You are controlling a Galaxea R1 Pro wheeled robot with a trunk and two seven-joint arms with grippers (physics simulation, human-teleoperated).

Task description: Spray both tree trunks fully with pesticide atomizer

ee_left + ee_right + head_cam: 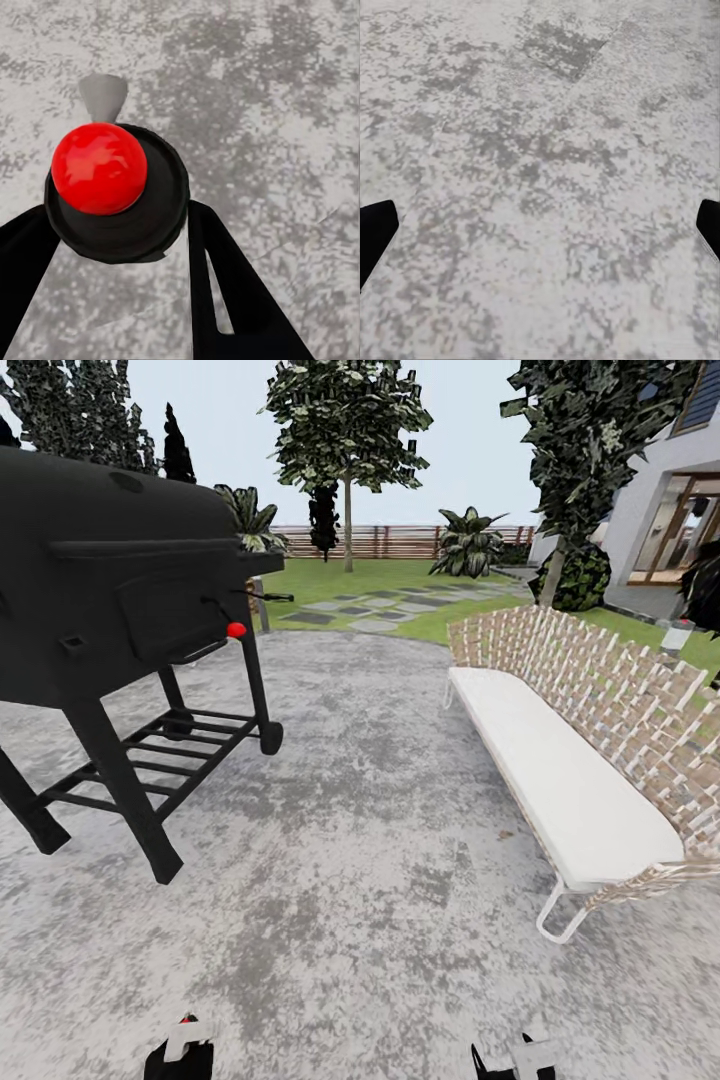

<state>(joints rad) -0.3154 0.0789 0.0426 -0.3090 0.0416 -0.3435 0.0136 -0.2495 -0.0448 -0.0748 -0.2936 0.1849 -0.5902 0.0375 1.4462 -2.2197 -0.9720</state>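
Observation:
In the left wrist view my left gripper is shut on the pesticide atomizer, seen from above: a red ball top on a black round cap with a grey nozzle. Its black fingers flank the cap over grey paving. In the head view that gripper sits at the bottom edge, left of my right gripper. My right gripper is open with only paving between its fingers. Across the lawn stands one tree with a slim pale tree trunk. A second tree trunk leans by the white house.
A black barbecue grill on legs stands close on the left. A woven bench with a white cushion runs along the right. Grey patio stretches between them towards stepping stones, lawn and a slatted fence. A small pale bottle stands behind the bench.

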